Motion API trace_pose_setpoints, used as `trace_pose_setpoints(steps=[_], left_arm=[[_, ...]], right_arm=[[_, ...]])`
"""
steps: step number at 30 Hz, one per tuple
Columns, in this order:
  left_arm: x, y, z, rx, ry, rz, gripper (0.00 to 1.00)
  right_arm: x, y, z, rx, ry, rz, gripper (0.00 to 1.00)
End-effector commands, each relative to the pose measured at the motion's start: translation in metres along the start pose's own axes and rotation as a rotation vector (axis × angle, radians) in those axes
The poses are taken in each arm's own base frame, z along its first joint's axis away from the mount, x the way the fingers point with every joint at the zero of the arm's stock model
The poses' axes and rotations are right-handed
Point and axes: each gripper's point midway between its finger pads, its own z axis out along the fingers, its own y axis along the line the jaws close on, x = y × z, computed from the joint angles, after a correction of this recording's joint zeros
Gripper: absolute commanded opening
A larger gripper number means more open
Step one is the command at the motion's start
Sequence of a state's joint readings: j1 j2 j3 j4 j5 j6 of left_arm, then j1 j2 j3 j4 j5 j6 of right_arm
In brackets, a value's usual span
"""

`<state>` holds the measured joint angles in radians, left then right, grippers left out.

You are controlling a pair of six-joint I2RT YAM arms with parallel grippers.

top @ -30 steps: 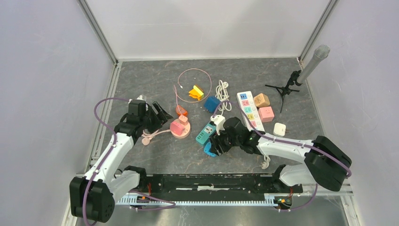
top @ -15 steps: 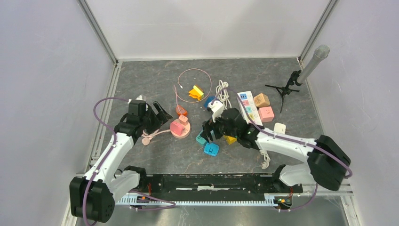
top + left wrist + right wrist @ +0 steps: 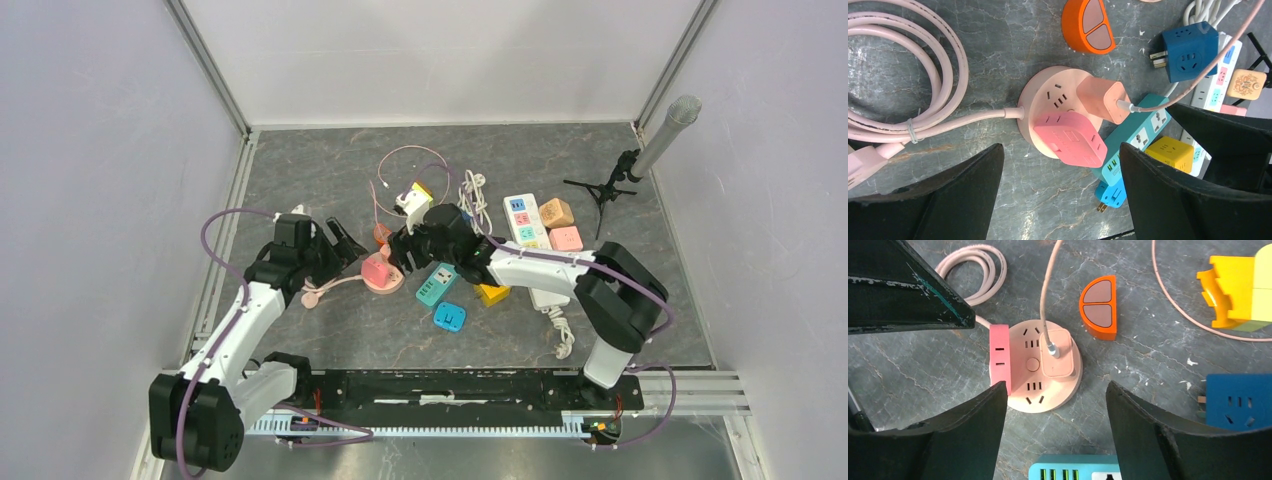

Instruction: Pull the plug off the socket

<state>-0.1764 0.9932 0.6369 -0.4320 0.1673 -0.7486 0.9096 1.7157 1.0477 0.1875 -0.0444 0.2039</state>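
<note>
**Top external view: your right arm has just swung over to the pink socket, and nothing is pulled yet**

The round pink socket (image 3: 383, 279) has not shifted on the counter (image 3: 300, 170) over the last second. Both of its loads are still seated: the pale charger plug (image 3: 1060, 352) with its thin cable, and the pink cube adapter (image 3: 1000, 357).

What changed is your right gripper (image 3: 1055, 386). A second ago it was down by the teal power strip (image 3: 437, 285). Now it hangs over the socket with its fingers spread wide and nothing held. In its wrist view the socket sits in the gap between the fingers. The charger lies just ahead of the tips, midway between the two fingers, and the adapter is level with the tip of the left-hand finger.

Your left gripper (image 3: 1060, 147) has barely moved. Its fingers are also wide apart and empty. The adapter lies between them, and the rest of the socket with the charger sits just ahead of the tips. One of these fingers shows at the top left of the right wrist view, so the two grippers are close together.

My reading is that the right gripper is still moving in and the grasp comes after that. You probably want the left fingers to brace the socket body while the right fingers close on a plug and lift. The charger's cable runs away ahead of the right fingers, so watch that it does not snag.
</note>
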Motion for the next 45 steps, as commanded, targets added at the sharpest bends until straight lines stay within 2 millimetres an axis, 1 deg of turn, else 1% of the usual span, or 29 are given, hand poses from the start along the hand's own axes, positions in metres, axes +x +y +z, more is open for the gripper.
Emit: trace_pose_setpoints(steps=[1, 4, 10, 14, 16, 19, 21, 22, 24, 26, 27, 30, 33, 36, 39, 41, 45], left_arm=[[-0.002, -0.006, 0.005, 0.031, -0.003, -0.001, 0.91], [-0.001, -0.006, 0.006, 0.029, 0.006, -0.005, 0.91], [0.007, -0.005, 0.009, 0.040, 0.029, -0.024, 0.90], [0.010, -0.002, 0.012, 0.037, 0.038, -0.029, 0.88], [0.012, 0.000, 0.013, 0.033, 0.044, -0.029, 0.88], [0.014, 0.001, 0.014, 0.027, 0.051, -0.030, 0.88], [0.017, 0.003, 0.015, 0.024, 0.063, -0.035, 0.88], [0.019, 0.005, 0.016, 0.020, 0.072, -0.040, 0.89], [0.025, 0.008, 0.019, 0.014, 0.094, -0.056, 0.89], [0.032, 0.011, 0.022, 0.014, 0.116, -0.072, 0.89], [0.035, 0.012, 0.024, 0.016, 0.125, -0.077, 0.89], [0.042, 0.011, 0.028, 0.039, 0.145, -0.098, 0.89], [0.043, 0.007, 0.030, 0.062, 0.151, -0.110, 0.90], [0.040, 0.000, 0.031, 0.087, 0.145, -0.108, 0.92], [0.037, -0.007, 0.030, 0.113, 0.134, -0.100, 0.96], [0.036, -0.010, 0.030, 0.125, 0.127, -0.094, 1.00], [0.035, -0.009, 0.036, 0.104, 0.114, -0.071, 1.00]], right_arm=[[-0.024, 0.014, 0.014, -0.059, -0.057, -0.056, 0.74], [-0.020, 0.015, 0.022, -0.061, -0.043, -0.058, 0.70], [-0.011, 0.009, 0.037, -0.010, -0.008, -0.034, 0.60], [-0.006, 0.005, 0.047, 0.019, 0.018, -0.014, 0.57], [-0.003, -0.001, 0.053, 0.054, 0.040, -0.006, 0.56], [0.003, -0.001, 0.060, 0.056, 0.076, -0.002, 0.54], [0.007, 0.001, 0.062, 0.050, 0.091, 0.001, 0.51], [0.009, 0.002, 0.062, 0.044, 0.098, 0.002, 0.48], [0.012, 0.003, 0.063, 0.042, 0.117, 0.002, 0.36], [0.016, 0.002, 0.062, 0.052, 0.132, 0.004, 0.21], [0.019, -0.001, 0.060, 0.072, 0.139, 0.009, 0.16], [0.022, -0.010, 0.051, 0.167, 0.140, 0.041, 0.08], [0.033, -0.016, 0.039, 0.258, 0.171, 0.059, 0.07], [0.041, -0.014, 0.032, 0.304, 0.185, 0.057, 0.07], [0.048, -0.011, 0.028, 0.309, 0.192, 0.072, 0.08], [0.051, -0.009, 0.026, 0.304, 0.184, 0.085, 0.09], [0.052, -0.006, 0.027, 0.292, 0.182, 0.098, 0.11]])
